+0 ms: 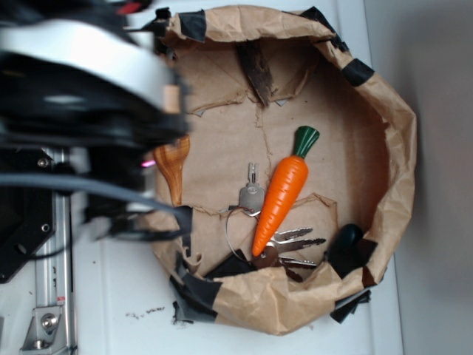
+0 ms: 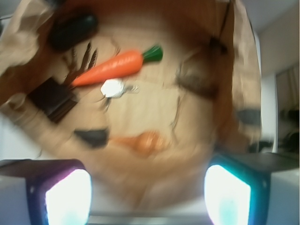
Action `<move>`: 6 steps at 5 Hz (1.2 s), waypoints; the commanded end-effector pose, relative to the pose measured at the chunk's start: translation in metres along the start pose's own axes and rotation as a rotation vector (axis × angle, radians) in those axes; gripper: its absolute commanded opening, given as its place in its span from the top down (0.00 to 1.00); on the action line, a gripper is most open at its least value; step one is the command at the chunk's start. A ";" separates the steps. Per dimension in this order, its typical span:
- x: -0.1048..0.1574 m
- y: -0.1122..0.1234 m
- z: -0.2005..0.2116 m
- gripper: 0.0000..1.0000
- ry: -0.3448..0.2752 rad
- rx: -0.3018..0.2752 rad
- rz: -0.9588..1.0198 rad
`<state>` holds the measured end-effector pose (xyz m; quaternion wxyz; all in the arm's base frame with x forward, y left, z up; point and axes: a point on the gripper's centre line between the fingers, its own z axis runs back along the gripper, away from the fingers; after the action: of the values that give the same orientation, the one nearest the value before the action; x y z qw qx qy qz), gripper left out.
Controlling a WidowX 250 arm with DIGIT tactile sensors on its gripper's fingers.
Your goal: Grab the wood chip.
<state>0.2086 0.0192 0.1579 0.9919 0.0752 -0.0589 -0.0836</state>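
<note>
The wood chip is a dark brown rough sliver lying on the paper floor near the tray's far wall. In the wrist view the wood chip shows as a blurred dark smear at the upper right, far ahead of the fingers. My gripper is open, its two glowing pads wide apart with only brown paper between them. In the exterior view the blurred arm covers the left side and hides the fingers, which hang over the tray's left edge by the seashell.
The crumpled brown paper tray has raised walls patched with black tape. Inside lie an orange carrot, a glossy seashell, keys on a ring and a black round object.
</note>
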 end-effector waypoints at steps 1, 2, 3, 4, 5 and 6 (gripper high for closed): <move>0.012 -0.001 -0.018 0.00 -0.111 0.038 -0.334; 0.010 0.018 -0.035 0.00 -0.047 0.024 -0.358; 0.018 0.033 -0.036 0.00 -0.012 -0.033 -0.371; 0.030 0.037 -0.032 0.00 0.004 -0.025 -0.392; 0.039 0.030 -0.056 0.00 0.056 -0.007 -0.420; 0.051 0.013 -0.095 0.00 0.096 0.006 -0.445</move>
<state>0.2648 0.0435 0.0588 0.9520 0.0852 0.0288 -0.2926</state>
